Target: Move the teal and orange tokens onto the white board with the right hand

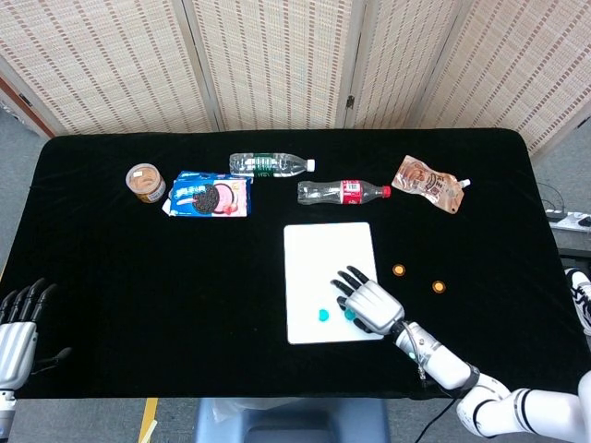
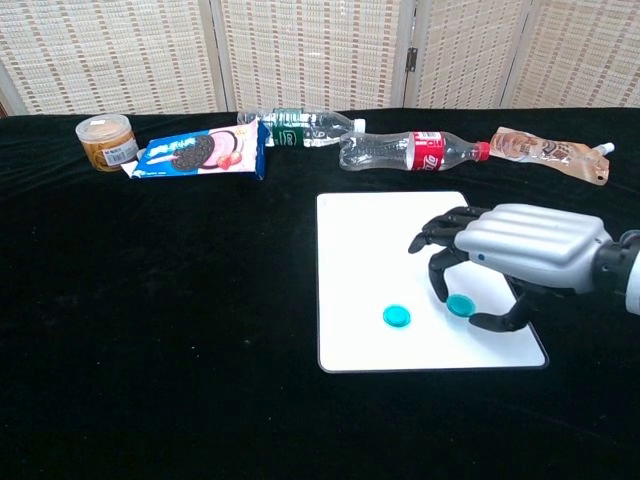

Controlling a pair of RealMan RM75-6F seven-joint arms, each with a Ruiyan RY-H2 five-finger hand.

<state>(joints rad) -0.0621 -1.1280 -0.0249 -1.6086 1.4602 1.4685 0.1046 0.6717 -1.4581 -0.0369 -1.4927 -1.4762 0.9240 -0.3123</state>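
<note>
The white board (image 1: 328, 254) (image 2: 370, 240) lies right of the table's centre. One teal token (image 1: 323, 316) (image 2: 397, 316) rests on its near part. My right hand (image 1: 369, 306) (image 2: 525, 250) hovers low over the board's near right corner and pinches a second teal token (image 2: 460, 305) (image 1: 350, 314) between thumb and a finger, just right of the first. Two orange tokens (image 1: 399, 270) (image 1: 439, 287) lie on the black cloth right of the board; the chest view does not show them. My left hand (image 1: 18, 321) stays at the table's near left edge, fingers apart and empty.
Along the back stand a small jar (image 1: 144, 182), a cookie pack (image 1: 210, 196), a green-labelled bottle (image 1: 268, 165), a red-labelled bottle (image 1: 342, 192) lying just behind the board, and a brown pouch (image 1: 427, 183).
</note>
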